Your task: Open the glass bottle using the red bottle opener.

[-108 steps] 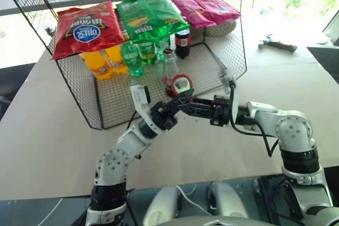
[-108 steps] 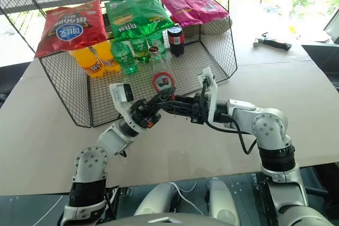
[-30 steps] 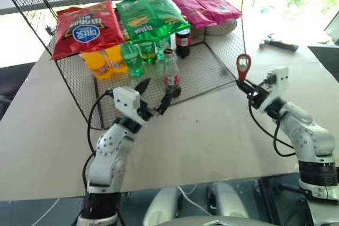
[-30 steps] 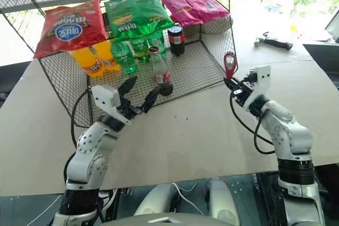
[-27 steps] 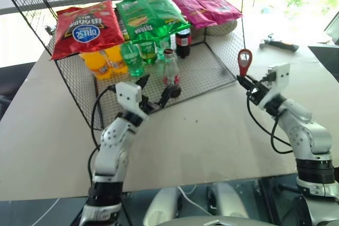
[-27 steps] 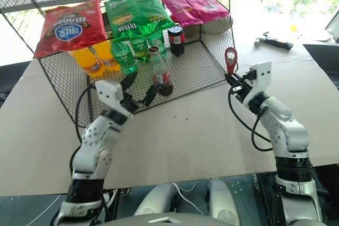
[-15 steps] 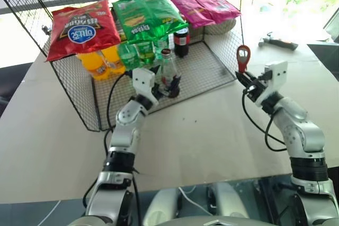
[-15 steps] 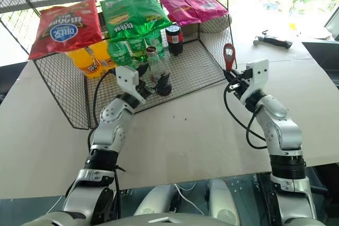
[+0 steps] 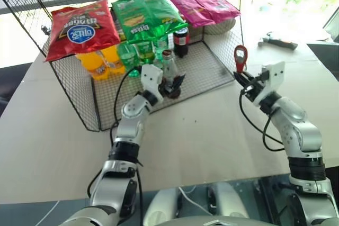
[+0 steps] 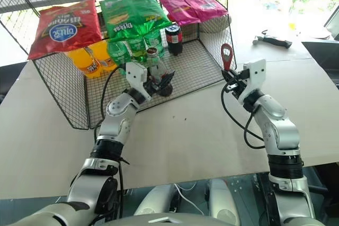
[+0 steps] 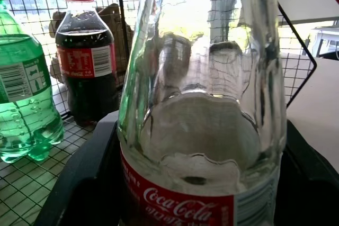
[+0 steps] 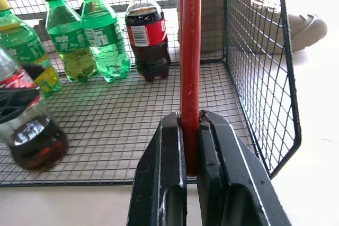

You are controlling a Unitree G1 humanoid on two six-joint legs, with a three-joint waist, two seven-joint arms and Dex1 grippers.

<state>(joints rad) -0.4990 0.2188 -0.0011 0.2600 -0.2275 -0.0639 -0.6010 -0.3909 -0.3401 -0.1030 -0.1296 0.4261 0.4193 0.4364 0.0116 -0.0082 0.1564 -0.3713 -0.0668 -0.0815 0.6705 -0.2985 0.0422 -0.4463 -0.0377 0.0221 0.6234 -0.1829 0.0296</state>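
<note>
A wire basket (image 9: pixel 212 72) sits on the table (image 9: pixel 47 130). Red (image 9: pixel 79 27), green (image 9: pixel 145 17) and pink chip bags (image 9: pixel 201 3) lie atop it; orange (image 9: pixel 103 59), green (image 9: pixel 130 56) and dark soda bottles (image 9: pixel 181 42) stand inside. A hammer (image 9: pixel 278 42) lies right of it.

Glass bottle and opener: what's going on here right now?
The left gripper has its jaws around the lower body of the glass bottle, which stands on the wire rack; they grip it. The right gripper holds the red bottle opener upright, off to the side. The bottle's cap is on.
</note>
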